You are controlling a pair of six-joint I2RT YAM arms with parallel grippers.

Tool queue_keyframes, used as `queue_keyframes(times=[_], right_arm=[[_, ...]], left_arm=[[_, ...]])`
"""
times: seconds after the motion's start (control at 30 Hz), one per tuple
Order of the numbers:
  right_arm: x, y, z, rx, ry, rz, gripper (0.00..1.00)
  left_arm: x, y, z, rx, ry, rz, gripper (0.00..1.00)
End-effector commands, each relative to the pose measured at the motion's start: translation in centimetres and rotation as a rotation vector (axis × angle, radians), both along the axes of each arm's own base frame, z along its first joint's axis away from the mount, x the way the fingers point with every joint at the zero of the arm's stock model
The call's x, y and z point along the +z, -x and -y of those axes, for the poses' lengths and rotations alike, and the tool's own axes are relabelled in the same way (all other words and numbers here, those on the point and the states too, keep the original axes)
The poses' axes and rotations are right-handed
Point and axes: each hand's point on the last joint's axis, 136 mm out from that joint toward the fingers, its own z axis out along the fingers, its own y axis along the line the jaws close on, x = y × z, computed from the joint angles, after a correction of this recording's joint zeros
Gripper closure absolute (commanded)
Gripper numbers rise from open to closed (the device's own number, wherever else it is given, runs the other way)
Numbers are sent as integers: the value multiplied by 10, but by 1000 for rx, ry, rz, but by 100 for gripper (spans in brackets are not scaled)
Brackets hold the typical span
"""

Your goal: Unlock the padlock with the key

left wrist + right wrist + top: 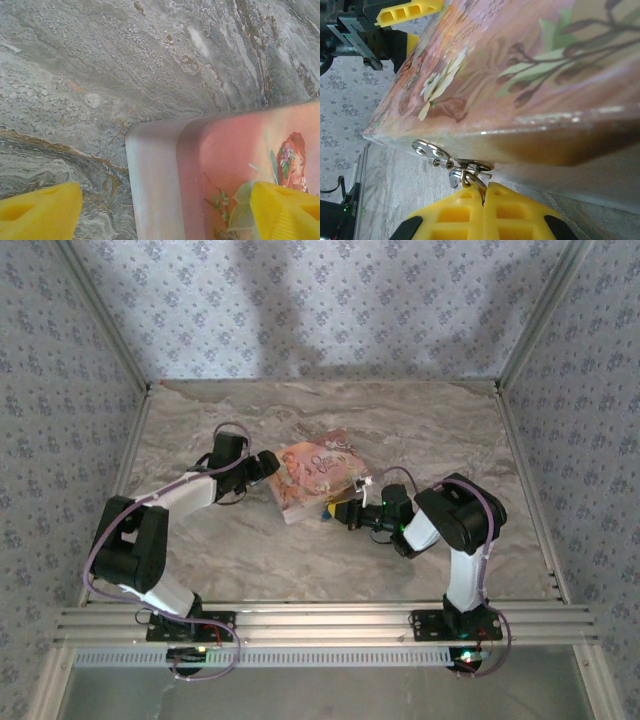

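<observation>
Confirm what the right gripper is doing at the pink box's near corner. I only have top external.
Observer: On the right wrist view, the right gripper has its yellow fingers pressed together, just below a metal hasp plate on the edge of the pink box.
Operator: Anything at the tips?
Observer: A small metal ring hangs from the hasp plate and reaches the seam between the fingers. I can't tell if it is pinched.
Operator: Left side?
Observer: On the left wrist view, the left gripper is open around the box's corner, with one finger over the table and the other over the lid.
</observation>
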Motion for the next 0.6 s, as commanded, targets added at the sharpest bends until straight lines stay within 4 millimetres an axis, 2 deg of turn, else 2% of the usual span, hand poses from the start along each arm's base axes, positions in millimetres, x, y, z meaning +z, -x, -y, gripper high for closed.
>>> queue_keyframes(times=[0.0,0.57], right_arm=[[14,-6,4,-36,-25,22,96],[29,-17,18,-141,-84,-1,99]], left_arm=[[-49,45,-11,-21,-95,-213,14],[-50,46,-12,-23,-97,-214,14]])
